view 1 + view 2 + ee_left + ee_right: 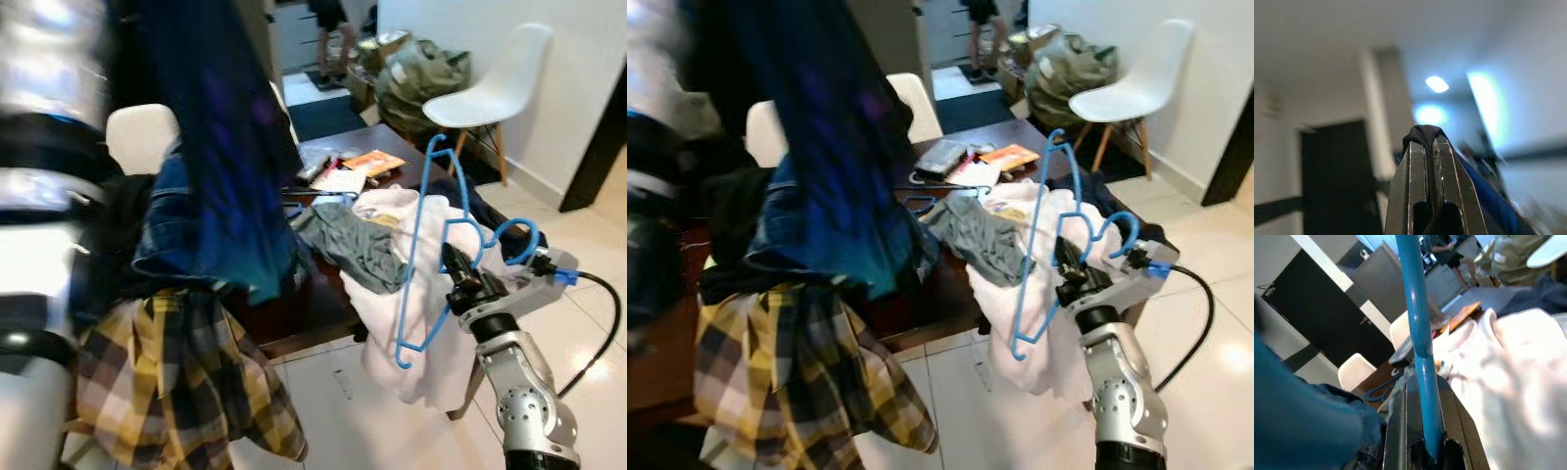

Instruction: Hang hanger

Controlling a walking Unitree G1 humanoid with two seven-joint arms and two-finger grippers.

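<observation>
Head views: the right gripper [453, 262] is clenched on the blue hanger [423, 257], which stands on its side, hook at 3 o'clock and lower bar toward 7 o'clock, over the white cloth [407, 294] spilling off the dark table [294, 318]. The left arm [39, 196] rises at 9 o'clock, blurred, with a dark blue garment [230, 147] draped from up high; jeans [176, 230] and a plaid shirt [176, 392] hang below it. A white chair [485, 83] stands at 1 o'clock, and a person's legs [333, 29] are at 12.

Left wrist view: the left gripper [1427, 147] is clamped shut on a fold of the dark blue garment, ceiling lights behind.

Right wrist view: the hanger's bar runs straight between the closed fingers [1400, 431], gripped at one narrow spot.

Risks, as I judge them: held at a single point, the hanger may swivel in the grip, so its hook arrives turned away from any rail. The lower corner hangs close to the white cloth and could snag it, dragging it off the table. The pinch on the garment looks thin; a jerk could let it slide out.
</observation>
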